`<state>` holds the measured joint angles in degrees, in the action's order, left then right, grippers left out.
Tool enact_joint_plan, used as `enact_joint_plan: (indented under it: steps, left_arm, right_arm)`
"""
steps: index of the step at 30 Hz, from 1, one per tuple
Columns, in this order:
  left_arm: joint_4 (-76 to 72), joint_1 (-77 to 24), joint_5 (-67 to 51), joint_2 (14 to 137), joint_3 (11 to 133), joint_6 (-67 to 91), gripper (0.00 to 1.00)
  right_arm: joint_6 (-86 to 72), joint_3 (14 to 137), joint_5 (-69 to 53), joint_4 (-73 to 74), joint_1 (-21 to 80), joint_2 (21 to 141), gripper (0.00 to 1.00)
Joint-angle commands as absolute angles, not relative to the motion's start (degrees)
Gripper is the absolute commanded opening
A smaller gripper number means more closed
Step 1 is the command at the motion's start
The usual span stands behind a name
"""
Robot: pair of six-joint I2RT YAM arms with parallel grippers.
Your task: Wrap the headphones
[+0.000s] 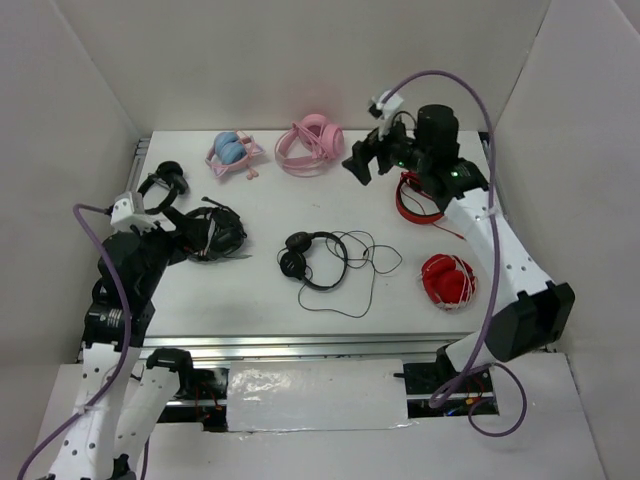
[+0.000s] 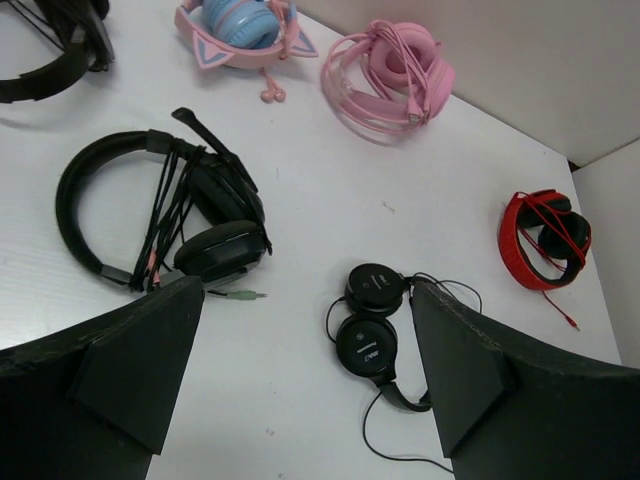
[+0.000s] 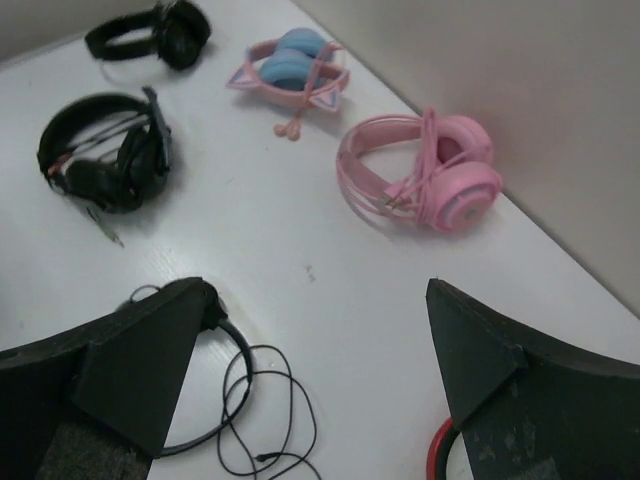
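Note:
The slim black headphones (image 1: 312, 258) lie flat near the middle of the table, with their long thin cable (image 1: 366, 258) in loose loops to their right. They also show in the left wrist view (image 2: 368, 330). The right wrist view shows only their headband (image 3: 228, 395) and the cable (image 3: 285, 425). My left gripper (image 1: 182, 232) is open and empty, raised at the left by the bulky headset (image 2: 305, 295). My right gripper (image 1: 368, 160) is open and empty, raised over the back of the table, just right of the middle. Neither touches the headphones.
A bulky black headset with a microphone boom (image 1: 215, 235) lies at the left and a small black pair (image 1: 165, 182) behind it. A blue and pink cat-ear pair (image 1: 232, 152) and a pink pair (image 1: 310, 143) lie at the back. Two red pairs (image 1: 415, 200) (image 1: 447, 278) lie at the right. White walls enclose the table.

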<state>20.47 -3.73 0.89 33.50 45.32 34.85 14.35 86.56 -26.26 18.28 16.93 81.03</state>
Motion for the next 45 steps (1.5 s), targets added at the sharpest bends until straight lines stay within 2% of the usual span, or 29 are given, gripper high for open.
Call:
enact_joint_plan:
  steps: [1, 3, 6, 8, 10, 15, 20, 26, 29, 33, 37, 39, 40, 44, 45]
  left_arm:
    - [24.25, -4.04, 5.00, 31.91, 48.51, 35.33, 0.99]
    - [25.66, -4.04, 5.98, 31.90, 48.60, 35.86, 0.99]
    - [26.45, -4.04, 4.05, 32.52, 48.08, 36.03, 0.99]
    - [27.24, -4.13, 2.99, 33.22, 47.81, 35.95, 0.99]
    - [28.04, -4.13, 2.29, 33.75, 47.29, 36.12, 0.99]
    - [27.35, -4.04, 4.92, 33.49, 46.67, 37.09, 0.99]
    - [19.17, -4.22, 0.44, 33.66, 43.16, 38.32, 0.99]
    - [16.53, -4.13, -0.35, 35.68, 41.93, 38.85, 0.99]
    - [15.65, -4.13, -0.26, 36.30, 41.66, 38.59, 0.99]
    - [11.88, -4.13, 2.37, 36.47, 39.73, 37.97, 0.99]
    - [5.55, -4.13, 0.44, 37.35, 36.83, 37.71, 0.99]
    - [5.36, -4.13, -0.43, 38.58, 36.83, 37.35, 0.99]
    - [5.36, -4.13, -0.35, 39.02, 36.91, 37.27, 0.99]
    - [5.01, -4.13, -0.44, 41.30, 37.00, 37.35, 0.99]
    - [4.84, -4.13, -0.70, 41.57, 36.91, 37.44, 0.99]
  right_arm:
    - [27.14, 86.59, -31.97, 21.55, 19.16, 83.67, 1.00]
    - [30.65, 79.67, -33.74, 18.56, 19.86, 82.88, 1.00]
    - [35.14, 75.69, -37.53, 22.48, 22.40, 84.98, 1.00]
    - [36.82, 73.14, -35.52, 23.29, 25.65, 88.06, 1.00]
    - [35.25, 71.11, -29.54, 18.04, 27.33, 90.86, 1.00]
    - [34.20, 74.18, -27.96, 17.41, 27.33, 100.01, 1.00]
    - [31.65, 76.63, -19.89, 14.06, 28.65, 105.98, 1.00]
    - [31.64, 80.59, -14.96, 16.00, 30.14, 109.95, 0.97]
    - [31.99, 82.43, -11.88, 17.66, 31.20, 112.06, 0.93]
    - [35.15, 81.30, -6.87, 18.89, 32.61, 113.90, 0.91]
    - [35.94, 81.12, -8.33, 22.23, 32.61, 114.26, 0.90]
    - [36.65, 81.21, -8.53, 23.11, 32.87, 114.61, 0.81]
    - [37.43, 81.38, -8.09, 23.46, 33.05, 114.78, 0.68]
    - [39.54, 82.17, -10.01, 26.00, 33.22, 114.96, 0.41]
    - [39.64, 82.96, -11.93, 26.71, 33.05, 114.96, 0.38]
